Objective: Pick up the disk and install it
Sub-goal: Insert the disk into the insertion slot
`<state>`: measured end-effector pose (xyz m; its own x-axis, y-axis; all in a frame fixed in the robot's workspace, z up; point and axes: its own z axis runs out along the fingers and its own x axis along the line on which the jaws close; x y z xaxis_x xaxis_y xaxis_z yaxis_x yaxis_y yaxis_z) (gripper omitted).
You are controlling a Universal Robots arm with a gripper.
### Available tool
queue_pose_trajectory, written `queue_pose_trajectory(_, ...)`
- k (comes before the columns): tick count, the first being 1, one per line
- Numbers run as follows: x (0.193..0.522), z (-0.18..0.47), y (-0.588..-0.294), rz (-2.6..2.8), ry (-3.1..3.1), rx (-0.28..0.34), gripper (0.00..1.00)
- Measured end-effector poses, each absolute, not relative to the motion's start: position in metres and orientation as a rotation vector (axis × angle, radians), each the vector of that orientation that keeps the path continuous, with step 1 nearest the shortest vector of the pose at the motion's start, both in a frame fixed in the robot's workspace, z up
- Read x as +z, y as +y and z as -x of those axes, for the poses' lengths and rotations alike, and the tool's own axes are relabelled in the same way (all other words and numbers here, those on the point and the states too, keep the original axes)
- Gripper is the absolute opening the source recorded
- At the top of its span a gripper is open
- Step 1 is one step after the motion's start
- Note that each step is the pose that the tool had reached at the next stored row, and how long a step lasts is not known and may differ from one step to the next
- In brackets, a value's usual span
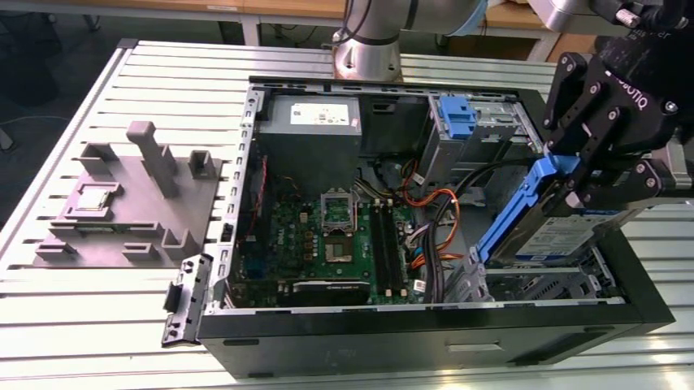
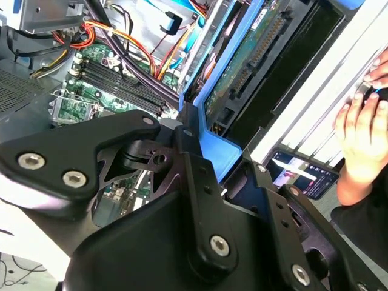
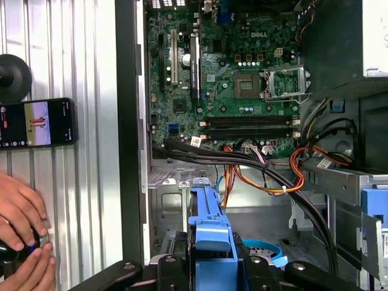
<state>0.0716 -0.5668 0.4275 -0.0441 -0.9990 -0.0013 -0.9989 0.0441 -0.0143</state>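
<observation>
GRIPPER point(image 1: 570, 175): clamped on the disk's blue frame | DISK point(image 1: 558, 234): held tilted over the drive cage point(image 1: 537, 284), inside the computer case point(image 1: 412, 329), at its near corner on the exterior view's right | AXIS: long axis slopes down from the gripper into the case | SEATING: judged not yet seated.

White lettering point(image 1: 632, 84) marks the hand point(image 1: 574, 175); the disk point(image 1: 564, 236) and power-supply box point(image 1: 314, 136) bear small-print labels

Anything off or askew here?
The disk hangs tilted in the gripper, one end up, over the case's bay at the exterior view's right, not seated. A person's hand and a phone rest on the table.
</observation>
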Motion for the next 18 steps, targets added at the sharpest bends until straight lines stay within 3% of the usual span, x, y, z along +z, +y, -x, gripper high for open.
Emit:
queue_pose_trajectory(3, 0.427, -0.072, -0.567, 2.164, 2.262, -0.015, 0.38)
queue_pose_trajectory(4, 0.427, -0.072, -0.567, 2.165, 2.262, -0.015, 0.44)
queue_pose_trajectory(10, 0.421, -0.072, -0.567, 2.164, 2.262, -0.016, 0.44)
queue_pose_trajectory(15, 0.412, -0.072, -0.567, 2.164, 2.262, -0.016, 0.31)
queue_pose_trajectory(18, 0.406, -0.072, -0.567, 2.164, 2.262, -0.018, 0.13)
